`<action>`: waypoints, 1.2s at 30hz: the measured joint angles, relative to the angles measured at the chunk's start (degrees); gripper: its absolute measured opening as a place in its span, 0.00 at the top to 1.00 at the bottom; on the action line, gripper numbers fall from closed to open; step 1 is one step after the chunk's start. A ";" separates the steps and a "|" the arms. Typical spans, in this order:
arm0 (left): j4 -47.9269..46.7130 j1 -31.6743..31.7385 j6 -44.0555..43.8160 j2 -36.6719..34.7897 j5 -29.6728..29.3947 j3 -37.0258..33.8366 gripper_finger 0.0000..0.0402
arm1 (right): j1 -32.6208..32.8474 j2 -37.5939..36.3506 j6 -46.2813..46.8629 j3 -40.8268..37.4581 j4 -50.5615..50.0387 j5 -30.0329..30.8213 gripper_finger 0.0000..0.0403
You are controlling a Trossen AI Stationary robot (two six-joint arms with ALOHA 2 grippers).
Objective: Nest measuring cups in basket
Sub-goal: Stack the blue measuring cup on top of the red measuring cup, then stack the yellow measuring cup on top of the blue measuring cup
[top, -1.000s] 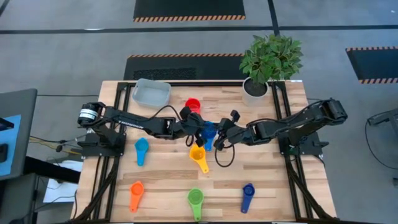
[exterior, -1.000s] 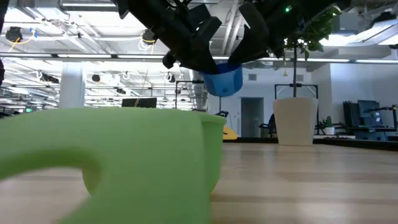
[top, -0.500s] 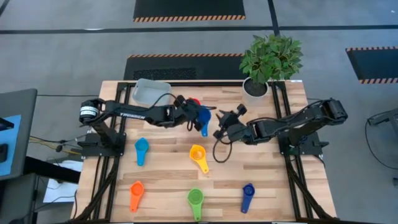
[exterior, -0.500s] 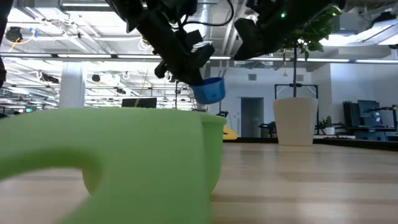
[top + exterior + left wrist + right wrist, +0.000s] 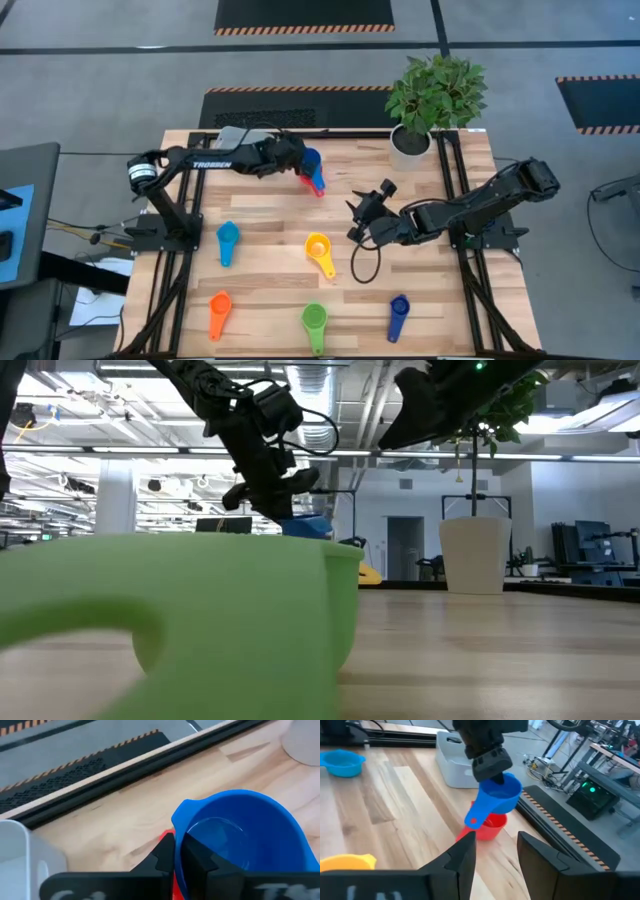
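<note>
Left gripper gripping a blue measuring cup by its rim, hovering over the red cup near the worktop's far edge, beside the basket. Right gripper hanging open mid-worktop.

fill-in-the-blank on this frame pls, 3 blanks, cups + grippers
The left gripper is shut on a blue cup held right above the ____ cup.
The right gripper is open and holds ____.
The cup lying nearest the right gripper is the ____ one.
Missing words: red; nothing; yellow
</note>
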 joint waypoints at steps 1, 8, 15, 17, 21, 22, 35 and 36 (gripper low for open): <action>0.36 0.02 0.40 0.46 -0.05 0.01 0.96 | -0.10 0.00 0.06 0.00 0.00 0.00 0.59; 0.76 0.03 -1.55 6.05 0.87 -0.03 0.93 | 0.38 0.00 2.13 0.00 -0.01 0.02 0.62; -0.17 0.02 -2.91 6.68 0.09 -0.05 0.86 | 0.38 0.00 2.11 0.00 -0.34 0.02 0.62; -0.79 0.02 -2.12 6.15 0.86 0.15 0.82 | 0.31 0.00 2.22 0.00 -1.29 0.04 0.61; -2.18 -0.71 -0.20 3.29 1.29 0.28 0.75 | 0.28 0.00 4.24 0.00 -5.12 0.02 0.59; -3.11 -1.26 0.48 2.13 1.24 0.28 0.73 | 0.28 0.00 4.84 0.00 -6.24 0.02 0.58; -10.08 -29.86 -6.22 -5.29 -3.00 -1.27 0.66 | 1.13 0.02 15.19 -0.39 -13.64 -11.25 0.62; -10.05 -32.50 -7.94 -5.29 -2.39 -1.27 0.66 | 1.43 0.04 16.53 -0.39 -14.00 -11.36 0.62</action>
